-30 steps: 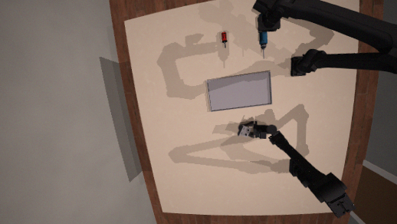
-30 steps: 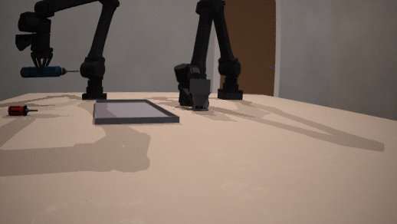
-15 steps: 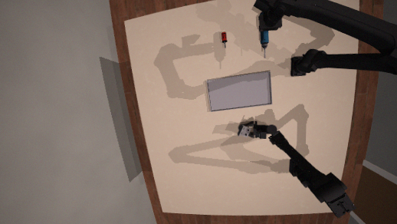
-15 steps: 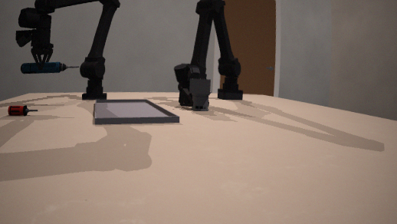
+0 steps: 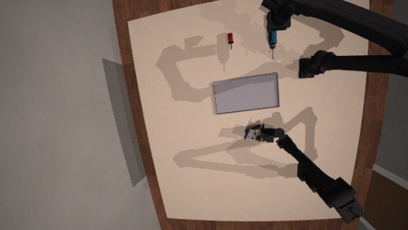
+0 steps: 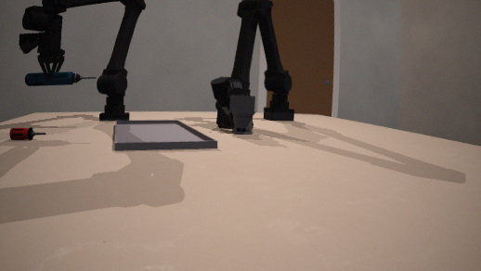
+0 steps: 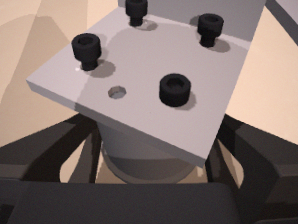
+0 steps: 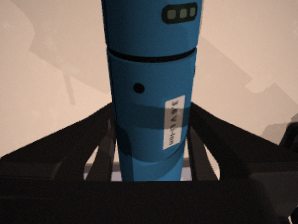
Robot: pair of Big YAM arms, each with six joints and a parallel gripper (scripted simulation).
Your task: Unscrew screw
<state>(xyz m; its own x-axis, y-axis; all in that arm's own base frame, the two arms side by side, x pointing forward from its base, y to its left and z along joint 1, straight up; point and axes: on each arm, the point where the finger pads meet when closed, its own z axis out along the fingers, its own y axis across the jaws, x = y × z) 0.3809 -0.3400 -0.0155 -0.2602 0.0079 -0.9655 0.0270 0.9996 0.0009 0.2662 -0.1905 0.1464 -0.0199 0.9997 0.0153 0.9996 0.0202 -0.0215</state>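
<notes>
- Black screws numbered four in the left wrist view: one (image 7: 175, 90) sat with its head down on the plate, at about 4 o'clock from the plate's middle, and three raised screws (image 7: 87, 48) (image 7: 136, 8) (image 7: 210, 25) stood proud at about 10, 12 and 2 o'clock.
- One open hole (image 7: 117, 93) showed at 7 to 8 o'clock.
- One grey bracket (image 5: 251, 134) (image 6: 242, 109) (image 7: 150, 62) lay over one joint module (image 7: 142, 150), its round body visible beneath the plate.
- The left gripper (image 5: 257, 133) (image 7: 151, 112) held the joint module, a finger on each side of the body.
- One tray (image 5: 248, 110) (image 6: 165, 146) lay at 12 o'clock from the bracket in the top view.
- One electric screwdriver (image 5: 272, 38) (image 6: 53, 79) (image 8: 150, 90) was at 1 o'clock from the tray there, its bit towards 6 o'clock. The right gripper (image 6: 51, 74) (image 8: 151, 111) was closed around its blue barrel.
- One red screwdriver (image 5: 230, 38) (image 6: 21, 134) lay between 11 and 12 o'clock from the tray.
- The exterior view showed the blue tool level and raised above the table (image 5: 189, 197) (image 6: 279, 209), a height the top view did not reveal.
- Only the right wrist view showed the barrel's white label (image 8: 174, 122), and only the left wrist view the screws' sockets clearly.
</notes>
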